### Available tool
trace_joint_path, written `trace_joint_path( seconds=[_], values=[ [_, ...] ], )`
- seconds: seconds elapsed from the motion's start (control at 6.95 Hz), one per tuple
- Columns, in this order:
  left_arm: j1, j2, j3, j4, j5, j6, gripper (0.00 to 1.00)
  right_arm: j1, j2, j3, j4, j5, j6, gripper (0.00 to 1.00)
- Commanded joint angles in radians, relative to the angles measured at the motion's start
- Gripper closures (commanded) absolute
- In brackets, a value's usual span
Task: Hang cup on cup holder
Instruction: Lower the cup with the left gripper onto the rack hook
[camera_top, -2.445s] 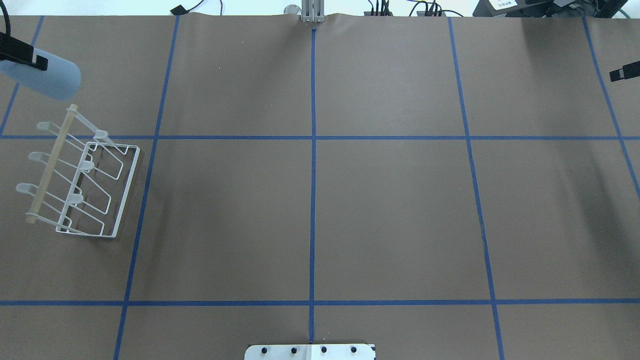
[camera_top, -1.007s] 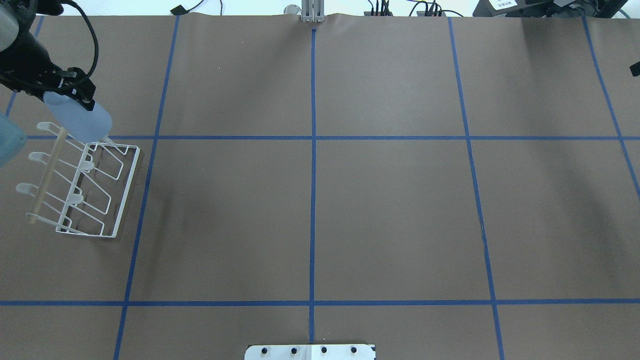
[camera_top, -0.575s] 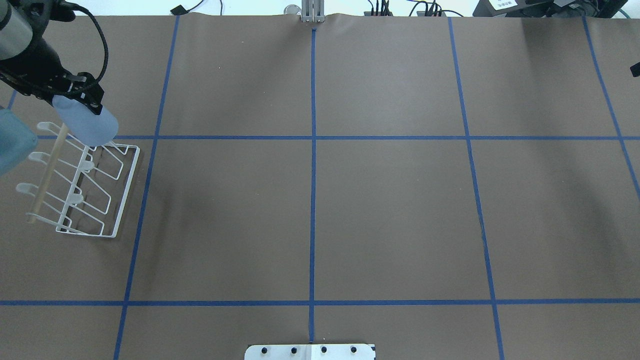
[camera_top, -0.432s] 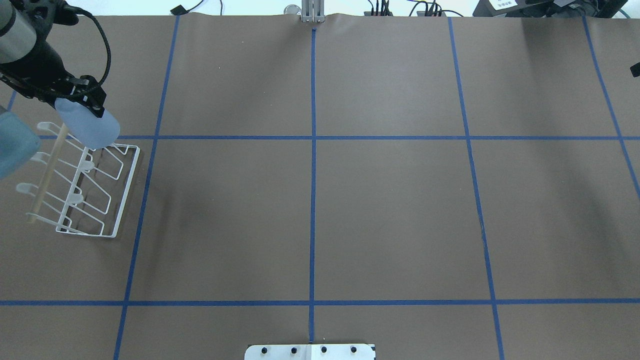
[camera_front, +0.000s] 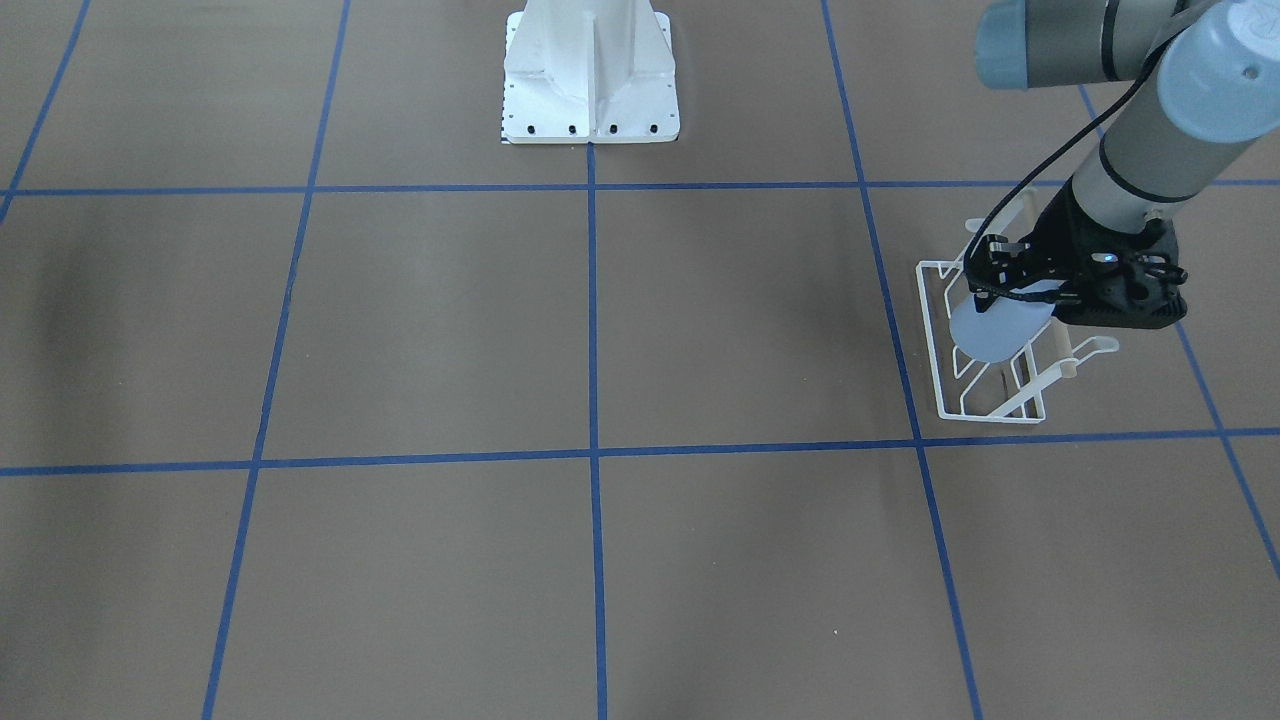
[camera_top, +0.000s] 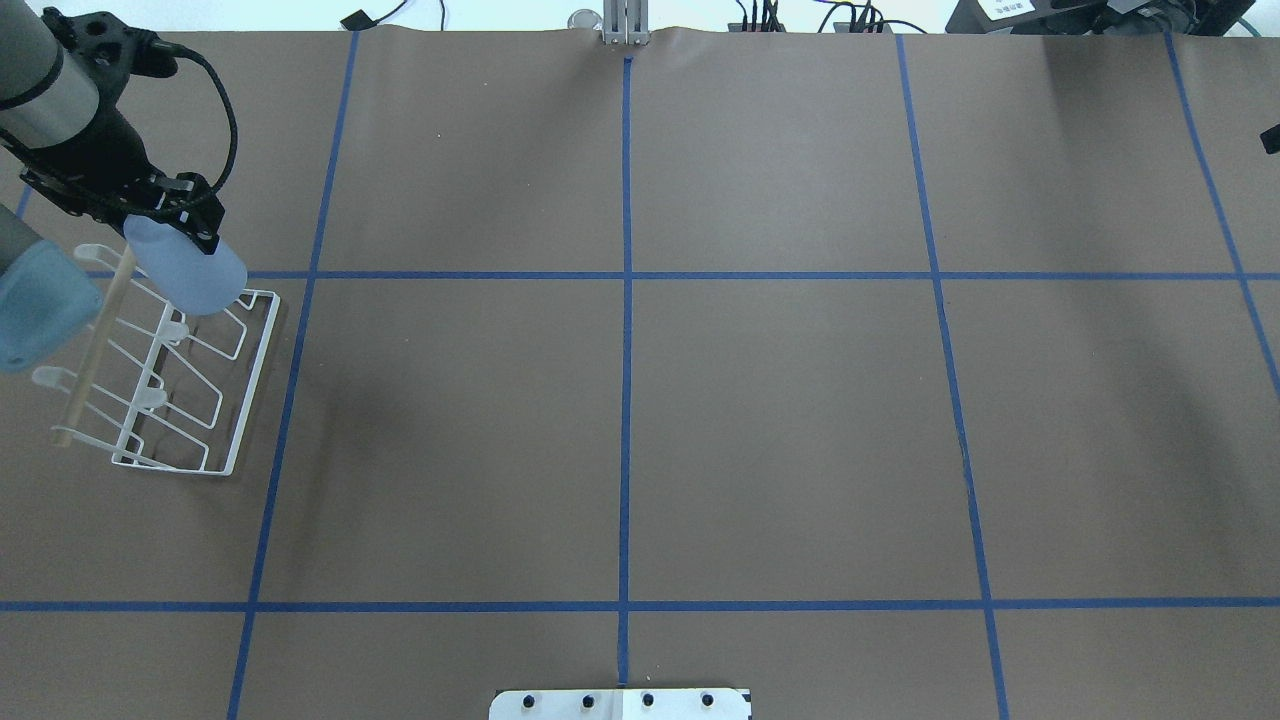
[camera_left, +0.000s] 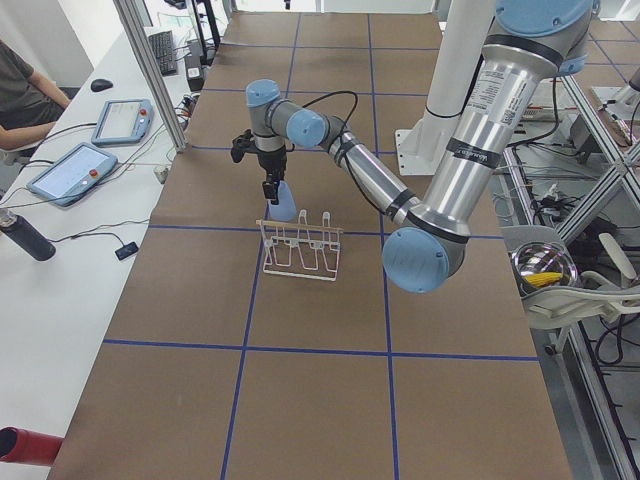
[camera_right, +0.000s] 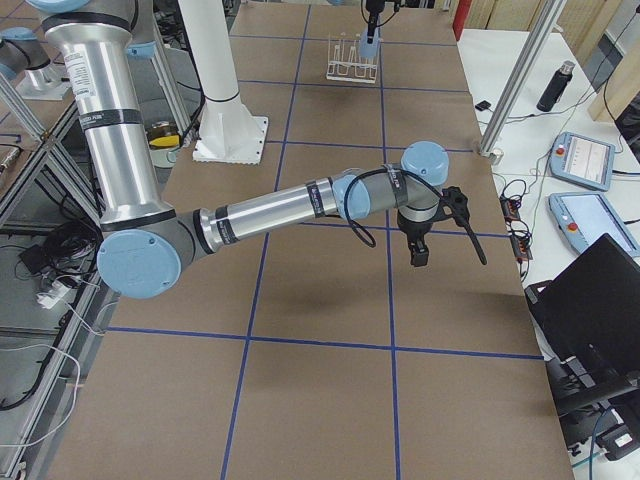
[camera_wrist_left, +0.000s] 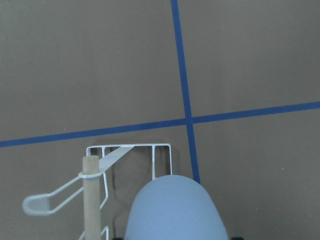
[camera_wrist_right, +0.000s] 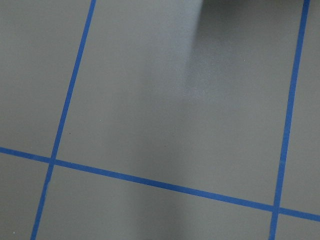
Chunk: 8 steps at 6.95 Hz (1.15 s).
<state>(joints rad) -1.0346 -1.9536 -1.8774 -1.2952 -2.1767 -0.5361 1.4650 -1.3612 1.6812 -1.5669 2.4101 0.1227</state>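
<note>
My left gripper (camera_top: 172, 232) is shut on the pale blue cup (camera_top: 192, 281) and holds it tilted over the far end of the white wire cup holder (camera_top: 232, 400). The cup hides the tip of the far prong on the rack's right side; I cannot tell whether the prong is inside it. The front-facing view shows the cup (camera_front: 995, 331) below the gripper (camera_front: 1040, 292), over the rack (camera_front: 985, 408). The left wrist view shows the cup (camera_wrist_left: 175, 212) beside the wooden rod (camera_wrist_left: 91, 200). My right gripper (camera_right: 418, 252) hangs over bare table far to the right; I cannot tell if it is open or shut.
The table is brown paper with a blue tape grid. The robot's white base (camera_front: 590, 80) stands at the near middle edge. An aluminium post (camera_top: 622, 25) and cables sit at the far edge. A person (camera_left: 20, 85) and tablets (camera_left: 65, 170) are at a side table.
My left gripper has carried the cup right and toward me, from beyond the rack's far end to over its far right prong. The cup now covers that prong's tip.
</note>
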Motion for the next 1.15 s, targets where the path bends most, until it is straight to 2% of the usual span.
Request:
trace_joint_path(
  seconds=[0.0,0.14,0.43,0.58,0.72,1.01],
  values=[
    [0.007,0.001,0.065,-0.047,-0.012,-0.002,1.0,0.0,0.001,0.0,-0.001,0.0,0.002,0.0],
    [0.007,0.001,0.09,-0.058,-0.052,-0.001,1.0,-0.002,0.001,0.0,0.001,-0.002,0.002,0.0],
    [0.01,-0.001,0.096,-0.061,-0.054,-0.001,0.99,-0.002,0.005,0.0,0.001,0.0,0.002,0.0],
    [0.01,0.001,0.096,-0.061,-0.054,0.004,0.28,-0.005,0.007,-0.002,0.001,0.0,0.002,0.0],
    [0.011,-0.001,0.089,-0.061,-0.054,-0.002,0.01,-0.006,0.007,0.0,0.001,0.0,0.003,0.0],
    [0.01,-0.005,0.075,-0.064,-0.054,0.001,0.01,-0.011,0.011,0.0,0.001,0.001,0.008,0.0]
  ],
)
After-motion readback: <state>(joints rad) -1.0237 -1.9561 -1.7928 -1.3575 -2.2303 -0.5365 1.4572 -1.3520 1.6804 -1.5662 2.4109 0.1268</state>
